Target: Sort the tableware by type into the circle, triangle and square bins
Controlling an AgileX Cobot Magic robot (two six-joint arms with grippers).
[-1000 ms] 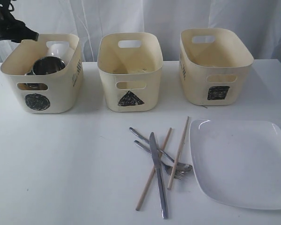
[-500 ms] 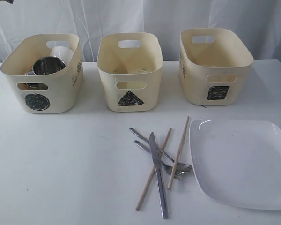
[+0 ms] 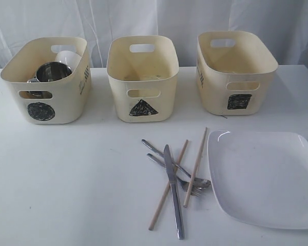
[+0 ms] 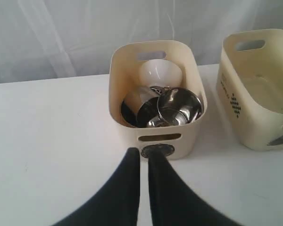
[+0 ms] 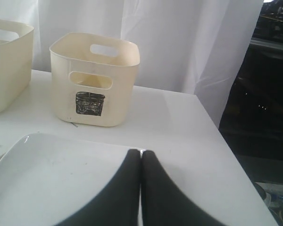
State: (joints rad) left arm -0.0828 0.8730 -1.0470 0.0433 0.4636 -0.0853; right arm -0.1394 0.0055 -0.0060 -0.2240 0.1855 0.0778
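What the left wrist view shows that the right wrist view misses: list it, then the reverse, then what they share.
Left wrist only: the circle bin holding a steel mug and the white bowl, plus the left fingers, nearly together. Right wrist only: the square bin, the plate and the right fingers, shut. Both: the middle bin, partly cut off, the table and the curtain.

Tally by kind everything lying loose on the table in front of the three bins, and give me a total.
Chopsticks: 2
Knife: 1
Fork: 1
Spoon: 1
Plate: 1
Total: 6
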